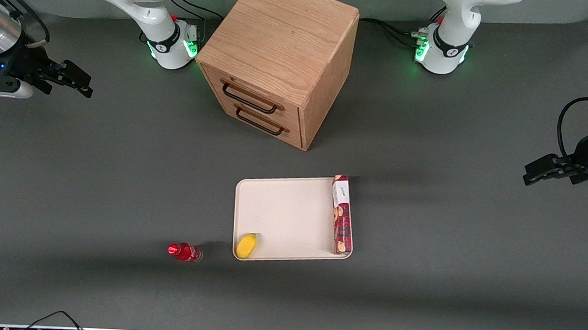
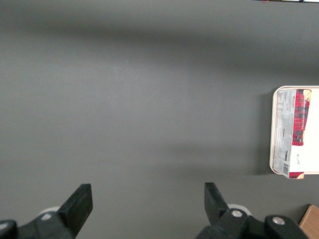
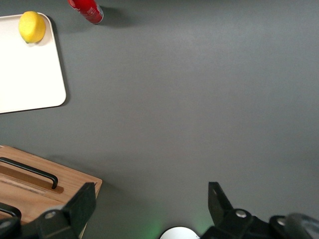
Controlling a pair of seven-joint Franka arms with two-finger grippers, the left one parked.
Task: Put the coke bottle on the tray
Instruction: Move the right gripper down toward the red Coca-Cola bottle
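Note:
The coke bottle (image 1: 185, 252) lies on its side on the dark table, red cap pointing toward the working arm's end, just beside the tray's corner; it also shows in the right wrist view as the coke bottle (image 3: 86, 10). The cream-white tray (image 1: 287, 214) lies flat near the table's middle, nearer the front camera than the cabinet. My gripper (image 1: 79, 82) hangs high at the working arm's end of the table, far from the bottle, open and holding nothing (image 3: 149, 199).
A yellow fruit (image 1: 247, 246) sits in the tray's corner closest to the bottle. A long red cookie box (image 1: 342, 214) lies along the tray's edge toward the parked arm. A wooden drawer cabinet (image 1: 278, 60) stands between the arm bases.

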